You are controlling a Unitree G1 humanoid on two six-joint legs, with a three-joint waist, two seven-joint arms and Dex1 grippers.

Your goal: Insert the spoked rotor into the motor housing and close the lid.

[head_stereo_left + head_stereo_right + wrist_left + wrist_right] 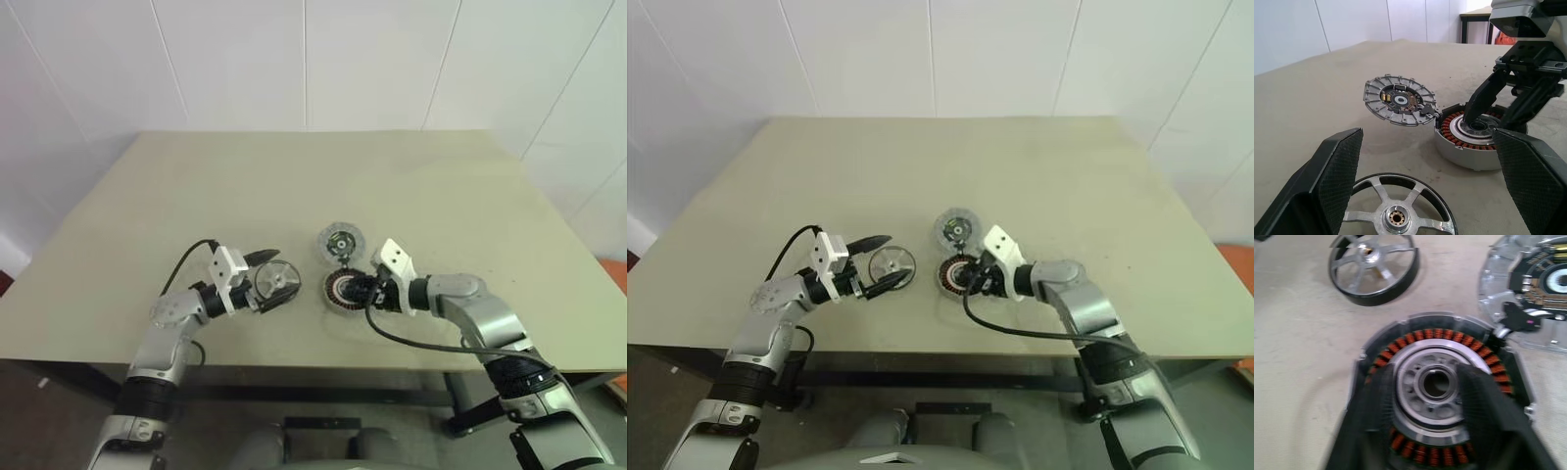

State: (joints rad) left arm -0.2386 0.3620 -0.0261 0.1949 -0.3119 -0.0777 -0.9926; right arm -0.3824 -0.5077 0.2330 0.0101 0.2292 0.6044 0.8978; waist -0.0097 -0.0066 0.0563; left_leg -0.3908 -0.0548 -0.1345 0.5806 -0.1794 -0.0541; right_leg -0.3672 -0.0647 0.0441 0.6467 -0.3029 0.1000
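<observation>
Head views: a beige matt desk carries three round parts near the middle of its near edge. The spoked rotor lies flat, axis upright, black rim, bright silver spokes. It sits between the spread fingers of the left gripper, which stands wide open and grips nothing. The motor housing lies flat beside it toward the right, open face up, with a ring of copper-orange windings. The lid lies just behind the housing, toward the far edge, touching its rim. The right gripper hangs over the housing, fingers parted, holding nothing.

Left wrist view: textured black pads flank the rotor, untouched as far as can be seen. The lid is tilted, its ribbed grey rim raised, its inner face with small copper parts turned this way, and one edge resting against the housing. The right gripper's fingers point down into the housing's pale centre.

Right wrist view: the housing holds no rotor; its hollow hub shows between two dark fingers spread across the windings. The rotor lies apart from it.
</observation>
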